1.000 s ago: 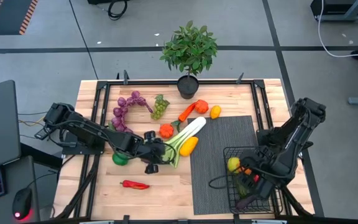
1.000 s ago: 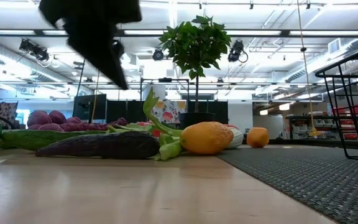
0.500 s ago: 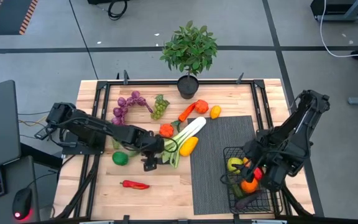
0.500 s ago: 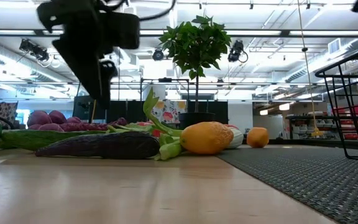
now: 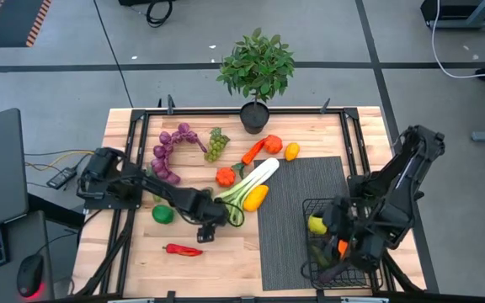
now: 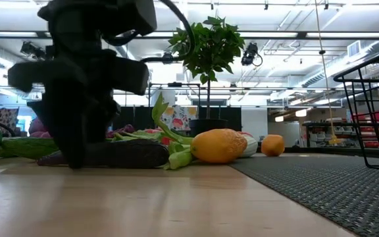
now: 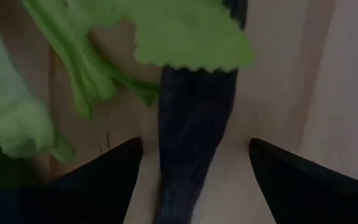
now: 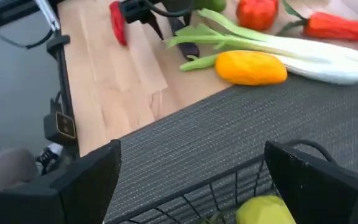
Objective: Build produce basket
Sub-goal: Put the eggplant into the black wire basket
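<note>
Crowding leek leaves [image 7: 185, 34] over dark vegetable [image 7: 191, 130]

basket [image 5: 341, 252] on mat [image 5: 297, 215] – table's right | leek [image 5: 253, 183] left of mat | plant [image 5: 256, 67] behind – far edge

You will find no legible text, label, brand, number or sign on any object in these views.
</note>
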Robot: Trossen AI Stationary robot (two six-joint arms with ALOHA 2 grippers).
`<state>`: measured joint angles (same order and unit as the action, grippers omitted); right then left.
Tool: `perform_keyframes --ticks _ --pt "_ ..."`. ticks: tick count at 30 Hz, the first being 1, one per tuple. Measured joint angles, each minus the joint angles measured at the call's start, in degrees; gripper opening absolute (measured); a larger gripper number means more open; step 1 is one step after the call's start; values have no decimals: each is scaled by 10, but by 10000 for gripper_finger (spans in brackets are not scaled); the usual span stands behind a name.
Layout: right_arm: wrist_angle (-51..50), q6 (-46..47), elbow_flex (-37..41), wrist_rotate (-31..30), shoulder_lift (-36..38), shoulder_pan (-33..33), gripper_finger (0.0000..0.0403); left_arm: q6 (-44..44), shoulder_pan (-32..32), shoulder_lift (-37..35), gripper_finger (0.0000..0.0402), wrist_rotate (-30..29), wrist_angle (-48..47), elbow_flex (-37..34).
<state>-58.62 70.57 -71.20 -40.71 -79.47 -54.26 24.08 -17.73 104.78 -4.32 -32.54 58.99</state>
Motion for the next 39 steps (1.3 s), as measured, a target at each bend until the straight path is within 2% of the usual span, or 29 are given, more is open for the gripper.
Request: perform_keyframes --ticks 5,9,12,17,19,27,30,34,39 --pt "3 -29 0 -18 -23 0 397 35 -1 15 291 -20 1 3" --pt "1 -29 0 -39 -34 0 395 50 -1 -4 244 -28 -19 24" --pt "2 -28 0 -55 -39 0 389 53 1 -25 180 -47 -28 47" --pt "10 -27 0 -62 -39 0 376 55 7 -26 38 -36 -48 82" --pt "17 -24 0 -69 -39 -1 370 57 7 -28 12 -33 -41 95" --pt "37 -20 0 -73 -39 -4 353 69 -15 -29 7 -30 -113 138" --pt "37 -18 0 -81 -39 -4 351 75 -26 -29 16 -29 -111 140" --pt "37 -28 0 -110 -39 -4 350 100 -29 -26 63 -29 -114 140" --pt "38 -33 0 -145 -39 -3 350 141 -27 -26 152 -36 -130 140"
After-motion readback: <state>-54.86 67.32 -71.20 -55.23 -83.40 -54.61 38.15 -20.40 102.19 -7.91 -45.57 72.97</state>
